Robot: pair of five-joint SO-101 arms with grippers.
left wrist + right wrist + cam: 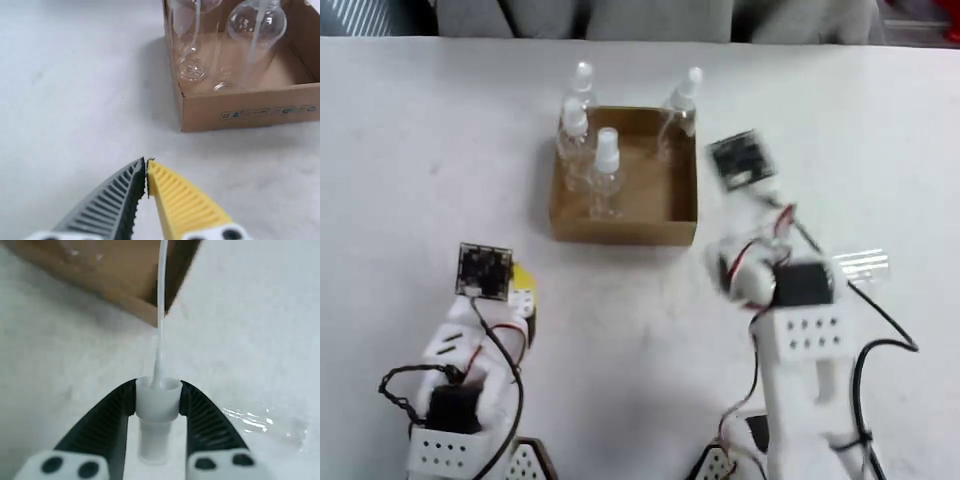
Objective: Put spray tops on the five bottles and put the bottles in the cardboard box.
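Four topped bottles stand at the cardboard box — a fifth bottle lies bare on the table. The right claw pinches one spray top; the left claw is pressed together — empty.

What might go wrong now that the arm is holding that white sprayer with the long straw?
1. The thin tube of the spray top in the right gripper points toward the cardboard box corner; it might snag or bend there.
2. What looks like the last bottle lies on its side on the table, unheld, so it may roll when the tube goes in.
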